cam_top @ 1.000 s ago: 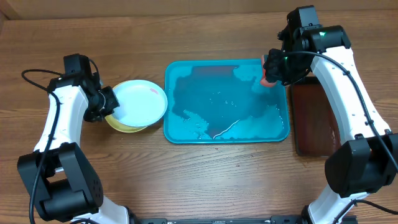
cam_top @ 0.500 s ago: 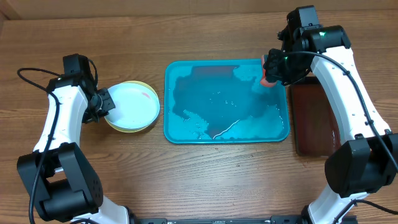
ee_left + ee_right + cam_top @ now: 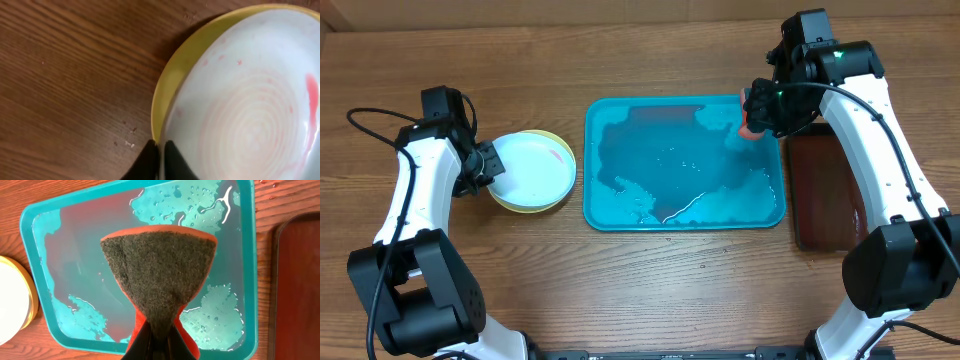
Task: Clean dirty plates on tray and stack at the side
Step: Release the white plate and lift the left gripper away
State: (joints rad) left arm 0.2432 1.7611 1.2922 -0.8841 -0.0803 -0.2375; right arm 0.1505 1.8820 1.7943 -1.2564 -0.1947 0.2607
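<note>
Arms are bending inward: left gripper pinching top plate rim, stack sitting left of tray; right gripper clenching sponge over tray corner. We're seeing its dark scrub face only from wrist.

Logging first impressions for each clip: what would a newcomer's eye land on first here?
The wet turquoise tray mid-table, holding no plates, draws the eye first. Above its far right corner the right gripper clamps an orange sponge with a dark scrubbing face. Left of the tray, the left gripper pinches the rim of the top plate, faintly red-smeared, on a yellow-rimmed plate.
</note>
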